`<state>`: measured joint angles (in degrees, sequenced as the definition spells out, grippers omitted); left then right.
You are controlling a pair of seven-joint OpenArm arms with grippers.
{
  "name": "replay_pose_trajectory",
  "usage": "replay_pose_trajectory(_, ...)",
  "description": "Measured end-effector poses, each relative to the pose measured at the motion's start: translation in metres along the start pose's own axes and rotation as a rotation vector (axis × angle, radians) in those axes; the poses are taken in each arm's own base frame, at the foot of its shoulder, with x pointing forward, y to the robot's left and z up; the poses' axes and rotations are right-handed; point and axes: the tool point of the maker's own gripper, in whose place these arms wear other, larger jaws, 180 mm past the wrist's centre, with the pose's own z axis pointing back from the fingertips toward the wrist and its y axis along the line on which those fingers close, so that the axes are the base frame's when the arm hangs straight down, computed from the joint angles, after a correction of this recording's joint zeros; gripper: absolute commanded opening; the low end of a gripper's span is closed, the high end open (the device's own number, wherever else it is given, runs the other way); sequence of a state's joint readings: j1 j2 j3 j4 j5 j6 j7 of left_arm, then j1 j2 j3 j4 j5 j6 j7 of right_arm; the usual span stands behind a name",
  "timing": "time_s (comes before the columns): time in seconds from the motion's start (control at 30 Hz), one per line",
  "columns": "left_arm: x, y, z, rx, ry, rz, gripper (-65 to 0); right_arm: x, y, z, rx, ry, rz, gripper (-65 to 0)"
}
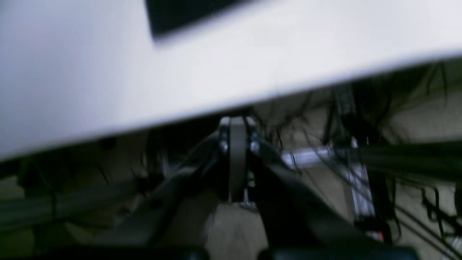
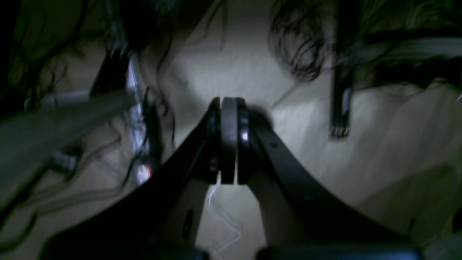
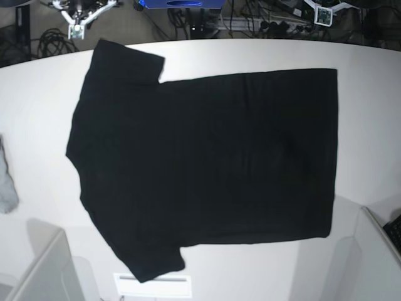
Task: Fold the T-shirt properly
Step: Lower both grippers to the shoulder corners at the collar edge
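The black T-shirt (image 3: 207, 157) lies spread flat on the white table (image 3: 369, 125), plain side up, its sleeves toward the left and its hem toward the right. A dark corner of the T-shirt (image 1: 187, 14) shows at the top of the left wrist view, beyond the table's edge. My left gripper (image 1: 236, 121) is shut on nothing and hangs off the table over cables; in the base view this left gripper (image 3: 322, 14) is at the far right corner. My right gripper (image 2: 229, 103) is shut and empty above the floor; in the base view the right gripper (image 3: 76, 26) is at the far left.
A small grey cloth (image 3: 6, 182) lies at the table's left edge. Grey panels stand at the near left (image 3: 44, 269) and near right (image 3: 369, 251). A white label (image 3: 153, 285) sits at the front edge. Cables and gear (image 3: 250, 19) crowd the floor behind the table.
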<state>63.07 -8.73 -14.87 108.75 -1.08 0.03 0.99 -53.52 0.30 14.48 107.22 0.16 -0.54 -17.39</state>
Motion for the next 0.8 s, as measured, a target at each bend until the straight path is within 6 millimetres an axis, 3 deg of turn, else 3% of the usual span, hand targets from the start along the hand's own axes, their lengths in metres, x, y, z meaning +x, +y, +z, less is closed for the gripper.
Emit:
replay_pose_trajectory(0.13,0.025,0.01,0.001,0.021,-0.067,0.111,-65.0,0.051,-0.008,0.002,-0.027,-0.124,-0.018,-65.0)
replay_pose_trajectory(0.27,0.043,0.022,-0.009,0.055,-0.122,0.154,-65.0,0.09,-0.005,-0.006,-0.015,-0.218,-0.064,-65.0)
replay_pose_trajectory(0.47,0.058,0.028,-0.018,0.071,-0.17,0.161,-65.0,0.131,0.014,-0.011,0.127,-0.311,-0.29,-65.0)
replay_pose_trajectory(0.67,0.077,0.03,-0.029,0.08,-0.227,0.178,-65.0,0.158,0.016,-0.011,0.235,-0.367,-0.423,-65.0)
replay_pose_trajectory(0.8,0.085,0.032,-0.033,0.085,-0.249,0.18,-65.0,0.163,0.018,-0.012,0.313,-0.348,-0.476,-41.1)
